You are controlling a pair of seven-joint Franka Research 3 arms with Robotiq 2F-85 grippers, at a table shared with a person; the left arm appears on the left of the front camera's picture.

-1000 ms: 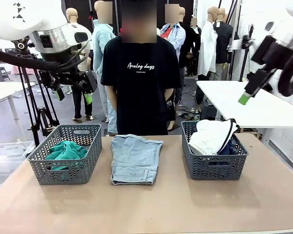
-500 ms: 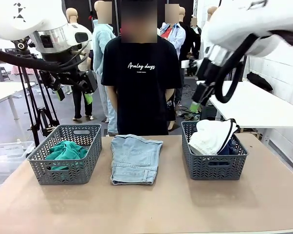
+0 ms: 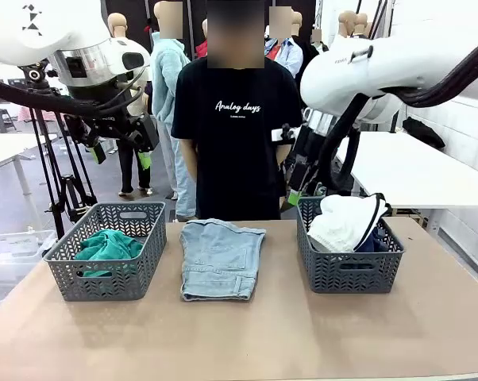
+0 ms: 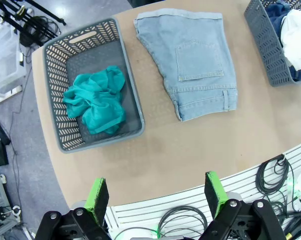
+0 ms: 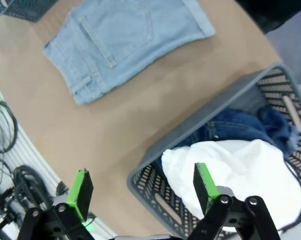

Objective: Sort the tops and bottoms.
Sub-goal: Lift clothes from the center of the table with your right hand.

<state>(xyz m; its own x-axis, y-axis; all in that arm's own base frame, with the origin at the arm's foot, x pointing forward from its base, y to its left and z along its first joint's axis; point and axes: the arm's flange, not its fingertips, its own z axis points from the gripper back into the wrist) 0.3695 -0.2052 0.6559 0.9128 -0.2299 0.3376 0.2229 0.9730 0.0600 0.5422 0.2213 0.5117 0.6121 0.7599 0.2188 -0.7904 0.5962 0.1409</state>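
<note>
I am looking at the light blue denim shorts (image 3: 221, 258), lying flat on the table (image 3: 247, 333) between the two baskets. My right gripper (image 5: 140, 192) is hanging with its fingers wide apart, holding nothing. The shorts are lying up and to the left of it, long side slanting. My left gripper (image 4: 155, 197) is also spread wide and empty, higher up. I think my right arm is nearer.

A tan wooden surface (image 3: 247, 333) fronts a workshop with grey floor (image 3: 17, 206), white side tables (image 3: 418, 171), and a black tripod (image 3: 68, 186).
</note>
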